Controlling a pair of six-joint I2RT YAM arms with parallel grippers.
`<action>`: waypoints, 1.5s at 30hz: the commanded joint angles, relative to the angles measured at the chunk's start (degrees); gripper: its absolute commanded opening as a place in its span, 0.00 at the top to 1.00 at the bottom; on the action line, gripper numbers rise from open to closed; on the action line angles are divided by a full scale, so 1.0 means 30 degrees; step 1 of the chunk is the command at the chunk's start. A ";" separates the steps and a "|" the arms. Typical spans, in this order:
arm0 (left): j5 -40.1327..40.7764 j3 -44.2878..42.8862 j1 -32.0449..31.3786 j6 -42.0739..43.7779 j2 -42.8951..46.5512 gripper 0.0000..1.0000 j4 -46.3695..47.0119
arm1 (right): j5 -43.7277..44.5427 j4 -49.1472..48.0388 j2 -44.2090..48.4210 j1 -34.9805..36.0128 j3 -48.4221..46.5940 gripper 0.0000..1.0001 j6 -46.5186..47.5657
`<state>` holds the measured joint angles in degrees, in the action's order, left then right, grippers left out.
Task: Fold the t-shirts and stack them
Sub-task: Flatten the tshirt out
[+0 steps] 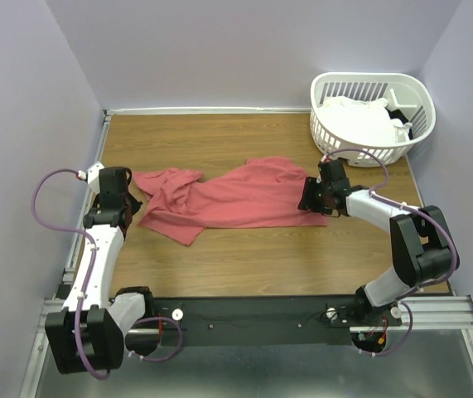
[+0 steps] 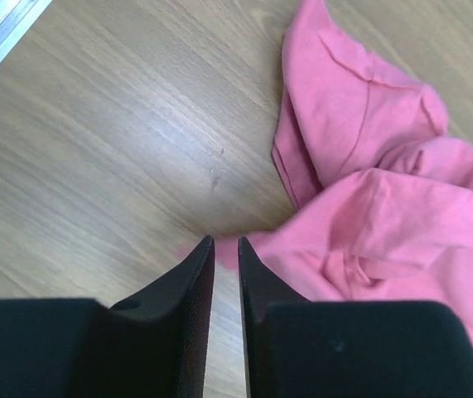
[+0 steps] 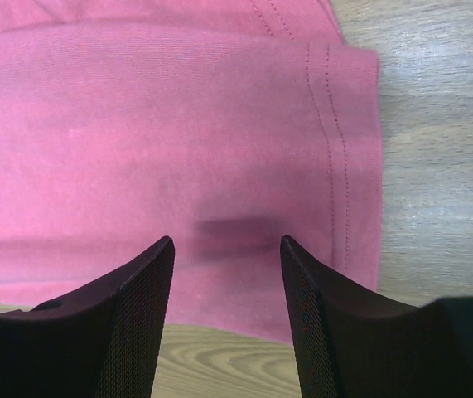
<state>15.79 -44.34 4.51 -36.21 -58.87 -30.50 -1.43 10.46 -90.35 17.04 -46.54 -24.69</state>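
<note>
**Coral tee sprawled mid-table, whites kept in basket**

A coral-red t-shirt is seen crumpled and stretched across the middle of the table, not yet folded. One end is bunched nr the table's left edge; the hemmed end is laid flat toward the right edge.

The left gripper is set at the bunched end. Its jaws are parted only a crack, w/ bare wood seen between them. Nothing is held, and the cloth's edge is seen just at the tips.

The right gripper is poised over the stitched hem w/ jaws partly open and nothing gripped. Whether its tips touch the cloth cannot be told.

At the far right corner a white slatted laundry basket is stood, in which white t-shirts are heaped. A small dark item is glimpsed beside them inside, too small to be identified.
</note>
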 commanded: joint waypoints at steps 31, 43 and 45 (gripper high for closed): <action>-0.3064 -0.2768 -0.5345 -0.1379 -1.0459 0.60 0.6326 | -0.3744 -0.1289 -0.5127 0.2554 -0.5489 0.46 0.1285; -0.4238 -0.7308 -0.2297 0.0875 -1.4653 0.57 0.7181 | -0.0960 -0.1904 -0.8907 0.1733 -0.8916 0.46 0.0551; -0.4530 -0.7807 -0.2208 0.1227 -1.4363 0.53 0.6975 | -0.1308 -0.1846 -0.8618 0.1733 -0.9474 0.44 0.0903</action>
<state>3.79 -64.99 -3.14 -36.58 -102.24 -10.20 -9.89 4.23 -114.76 23.11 -72.93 -23.05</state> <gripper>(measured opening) 0.448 0.547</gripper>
